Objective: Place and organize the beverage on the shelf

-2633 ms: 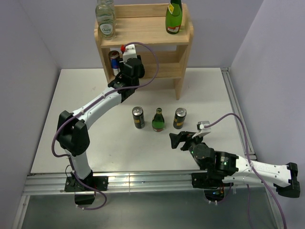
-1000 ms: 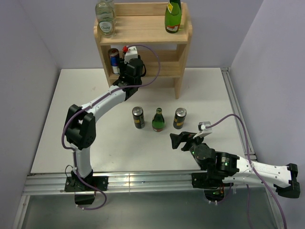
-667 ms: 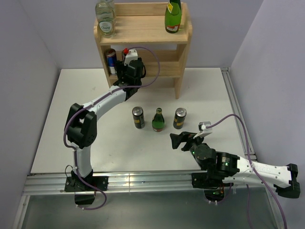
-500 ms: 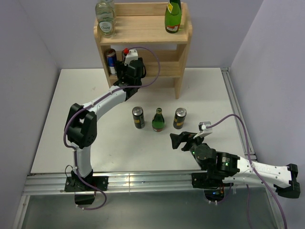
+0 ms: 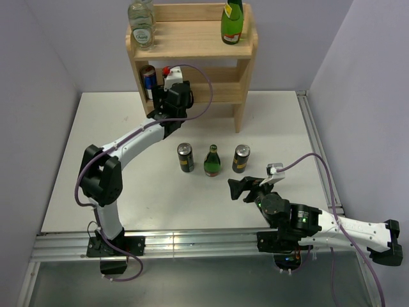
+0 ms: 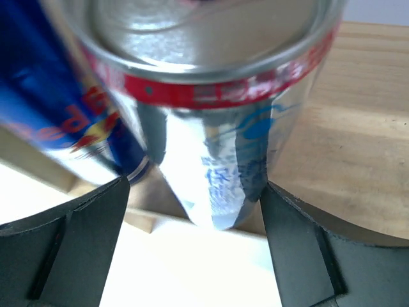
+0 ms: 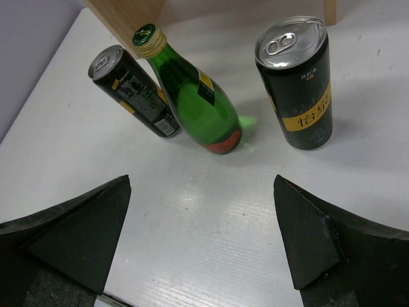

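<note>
The wooden shelf point(image 5: 192, 41) stands at the table's far edge. On its middle tier, at the left end, a blue and silver can point(image 5: 149, 78) point(image 6: 211, 96) stands upright. My left gripper point(image 5: 161, 88) point(image 6: 195, 192) is open, its fingers point(image 6: 77, 243) on either side of the lower part of a silver can with a red rim beside the blue one, with small gaps. On the table a black can point(image 5: 185, 157) point(image 7: 134, 93), a small green bottle point(image 5: 212, 160) point(image 7: 201, 105) and a second black can point(image 5: 241, 158) point(image 7: 300, 83) stand in a row. My right gripper point(image 5: 240, 187) point(image 7: 201, 185) is open and holds nothing, just in front of them.
A clear glass bottle point(image 5: 141, 25) stands on the shelf's top tier at the left and a tall green bottle point(image 5: 233, 22) at the right. Purple walls close in on both sides. A metal rail point(image 5: 192, 243) runs along the near table edge.
My left gripper's jaws have opened and let go of the silver can with a red rim, which now stands on the middle tier. The left arm has drawn back slightly. The right arm has not moved.
</note>
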You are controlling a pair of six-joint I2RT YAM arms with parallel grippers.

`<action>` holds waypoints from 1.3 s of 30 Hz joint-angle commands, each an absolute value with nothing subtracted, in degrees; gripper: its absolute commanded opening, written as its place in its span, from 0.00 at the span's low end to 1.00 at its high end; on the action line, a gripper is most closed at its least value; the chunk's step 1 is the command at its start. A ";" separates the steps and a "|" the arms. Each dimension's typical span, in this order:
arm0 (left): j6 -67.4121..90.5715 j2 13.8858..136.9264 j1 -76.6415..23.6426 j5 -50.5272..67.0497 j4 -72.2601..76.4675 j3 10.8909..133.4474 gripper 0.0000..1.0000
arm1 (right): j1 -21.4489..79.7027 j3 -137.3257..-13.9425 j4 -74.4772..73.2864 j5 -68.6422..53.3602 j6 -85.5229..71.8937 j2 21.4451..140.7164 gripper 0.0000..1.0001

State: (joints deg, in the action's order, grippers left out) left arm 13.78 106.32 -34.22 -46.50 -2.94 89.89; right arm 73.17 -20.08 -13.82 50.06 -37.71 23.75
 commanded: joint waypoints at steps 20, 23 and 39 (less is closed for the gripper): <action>20.03 93.00 -37.35 -47.81 -10.28 84.12 0.87 | 73.56 -20.57 -16.26 50.19 -40.43 21.97 0.99; 22.14 89.04 -41.82 -48.95 -10.46 78.59 0.87 | 73.56 -20.57 -16.17 50.10 -40.43 22.15 0.99; 45.25 76.11 -61.17 -54.32 -21.37 54.86 0.86 | 73.56 -20.83 -16.87 49.75 -41.13 22.77 0.99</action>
